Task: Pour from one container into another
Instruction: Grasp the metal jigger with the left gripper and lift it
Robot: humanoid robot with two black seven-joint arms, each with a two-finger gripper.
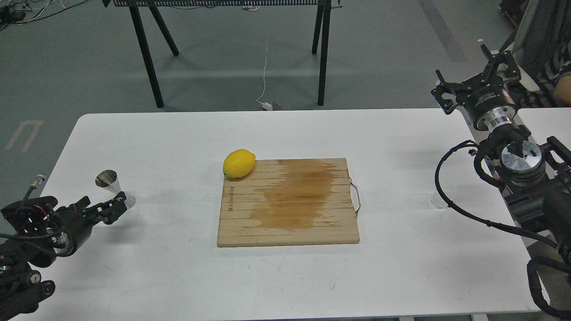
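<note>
My left tool (117, 206) looks closed on the jigger (111, 185); keep it upright. My right tool (484, 82), open and empty, must reach the cup (438, 201).

Board (288, 203) at centre of table (178, 133), lemon (239, 163) on its far-left corner. Jigger (113, 187) far left, just beside left gripper (117, 207). Cup (438, 201), barely discernible, right of board.

Steel jigger (113, 187) upright, table's left side; clear cup (438, 201) upright, far right, barely visible.
</note>
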